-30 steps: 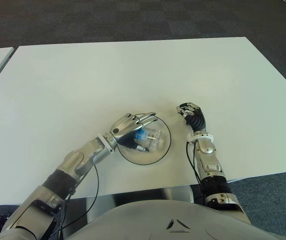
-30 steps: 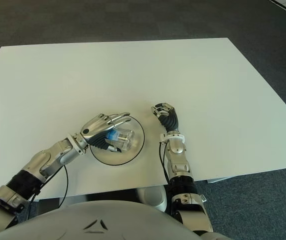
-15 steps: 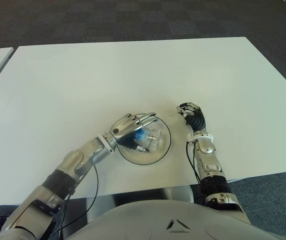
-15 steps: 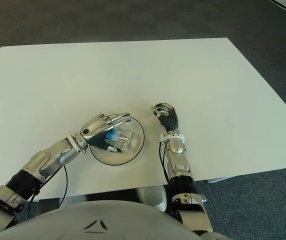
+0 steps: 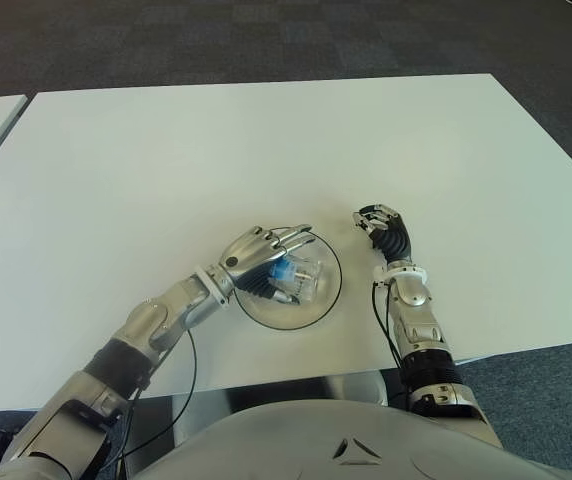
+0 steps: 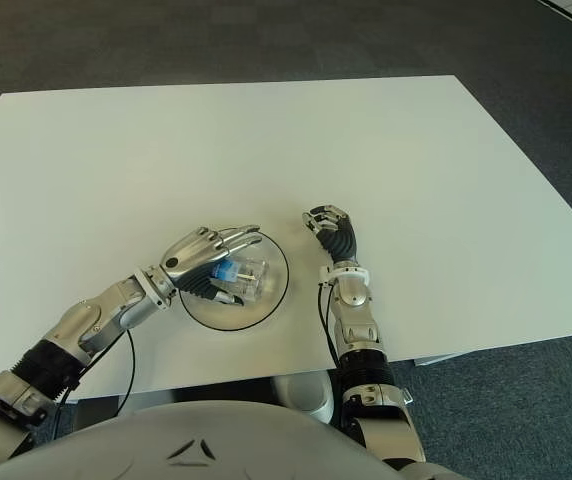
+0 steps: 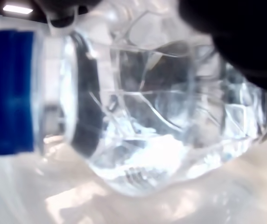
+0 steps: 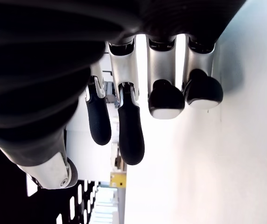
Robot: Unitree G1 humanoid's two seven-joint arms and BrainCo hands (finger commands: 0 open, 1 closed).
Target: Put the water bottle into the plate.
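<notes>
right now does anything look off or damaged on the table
The bottle looks crumpled: the left wrist view shows its clear wall creased and dented. It lies on its side over the plate, with the left hand around it. No spill shows. The right hand is beside the plate, on its right, curled and holding nothing.

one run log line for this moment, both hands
left hand: open around bottle, over plate | bottle: on its side | right hand: right of plate, fingers curled, holds nothing | left hand clear of bottle: not yet
</notes>
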